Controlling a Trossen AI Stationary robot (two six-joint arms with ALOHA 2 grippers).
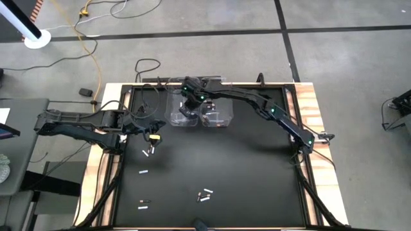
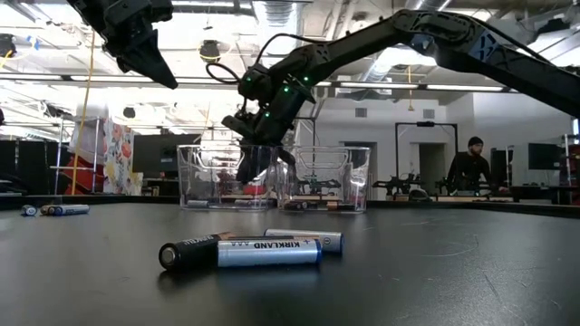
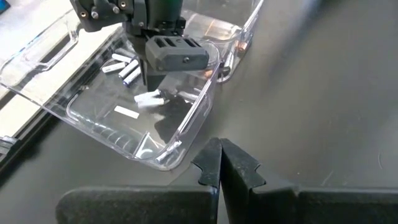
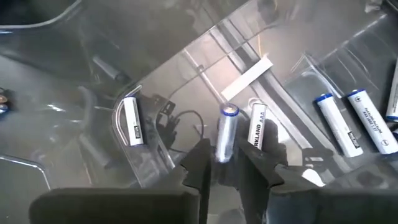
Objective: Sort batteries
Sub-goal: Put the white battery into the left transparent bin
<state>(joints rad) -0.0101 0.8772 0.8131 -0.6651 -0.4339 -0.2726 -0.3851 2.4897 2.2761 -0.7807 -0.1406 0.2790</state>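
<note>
Two clear bins stand side by side at the table's far edge. My right gripper [image 4: 227, 158] reaches down into the left bin [image 1: 174, 110], open. A white battery with a blue end [image 4: 226, 134] shows just past its fingertips, over the bin floor. More white batteries [image 4: 339, 121] lie in this bin. The right bin [image 1: 218, 114] holds something dark and reddish [image 2: 308, 206]. My left gripper [image 3: 221, 165] is shut on nothing, in the air over the table's left part. Loose batteries [image 1: 205, 194] lie on the black table; three [image 2: 240, 251] lie close to the low camera. My right gripper comes slanting down from above into the left bin. The blue-ended battery's near end [image 4: 222, 152] shows in the gap at the fingertips. I cannot tell whether either finger touches it.
Other loose batteries lie at the table's left [image 1: 151, 151], [image 1: 143, 172] and near-left [image 1: 144, 204]. Wooden rails [image 1: 308, 102] edge the table. A person [image 2: 468, 167] stands far off in the room behind.
</note>
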